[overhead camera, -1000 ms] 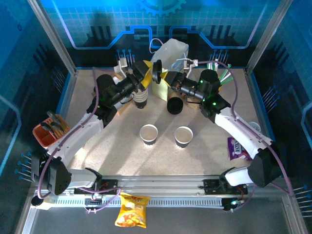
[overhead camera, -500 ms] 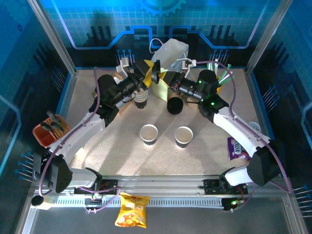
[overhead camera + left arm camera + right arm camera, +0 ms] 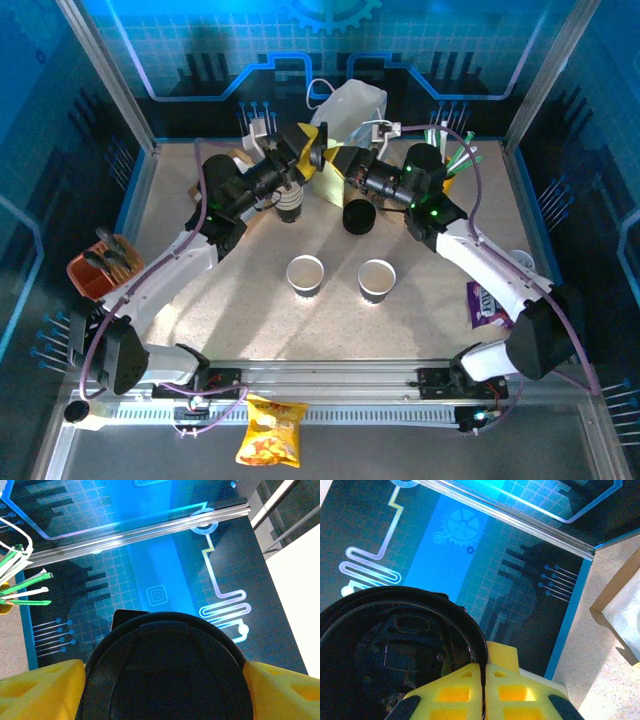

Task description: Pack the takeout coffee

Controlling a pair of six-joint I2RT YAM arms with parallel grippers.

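**Up at the back of the table, one lid between two tools**

Both arms reach toward the far middle of the table [image 3: 240, 310], and their yellow-fingered tools meet just in front of the white paper bag [image 3: 352, 105]. Between them, in the air, is a round black lid [image 3: 321, 149], turned on edge in the overhead view.

The right tool [image 3: 483, 680] has its two fingers pressed together on the lid's rim, pinching it. The rest of the disc spreads to the left in that wrist view.

The left tool [image 3: 162, 690] stands wide, with one yellow finger [image 3: 40, 690] on each side of the lid, which spans the gap between them. The rim lies right against both fingers. Whether they press on it cannot be told.

Two lidless paper cups stand apart on the table nearer the arm bases, one on the left [image 3: 305, 273] and one on the right [image 3: 377, 280].

A stack of cups [image 3: 289, 203] stands under the left tool. A dark stack of lids [image 3: 358, 217] sits just beside it to the right.

A yellow cup [image 3: 425, 158] holding green and white straws [image 3: 20, 580] stands behind the right arm. An orange basket [image 3: 100, 265] sits at the table's left edge.
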